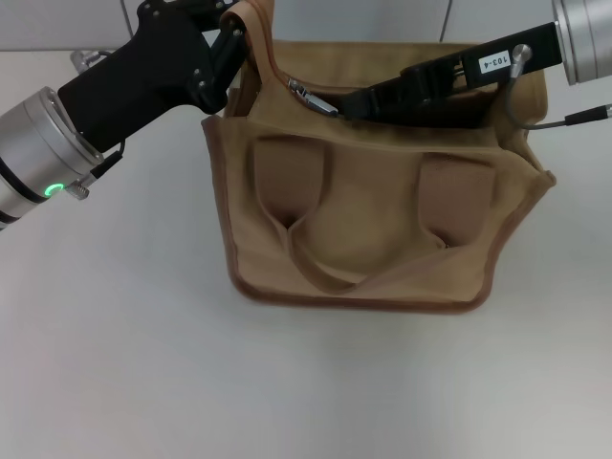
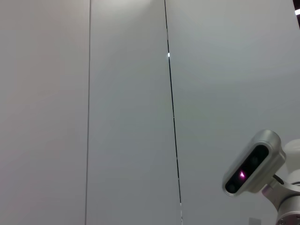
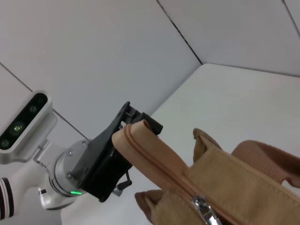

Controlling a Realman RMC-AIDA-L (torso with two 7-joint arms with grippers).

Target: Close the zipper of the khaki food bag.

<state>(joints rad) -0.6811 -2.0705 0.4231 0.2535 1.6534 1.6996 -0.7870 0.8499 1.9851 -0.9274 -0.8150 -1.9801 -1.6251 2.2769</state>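
My left tool [image 1: 232, 38] is clamped on the zipper's [image 3: 161, 171] end tab at the khaki food bag's [image 1: 373, 239] left top corner. My right tool [image 1: 359, 100] sits near the silver pull [image 1: 314, 98]; grip unclear. Bag stands mid-surface [image 1: 124, 363].

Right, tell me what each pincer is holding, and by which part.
The left pincer grips the boxy tan canvas bag by the zipper strip's end tab. The right pincer's hold cannot be told.

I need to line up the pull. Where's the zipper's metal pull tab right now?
In the head view, the pull tab lies on the bag's top, left of centre, just off the right gripper's tip.
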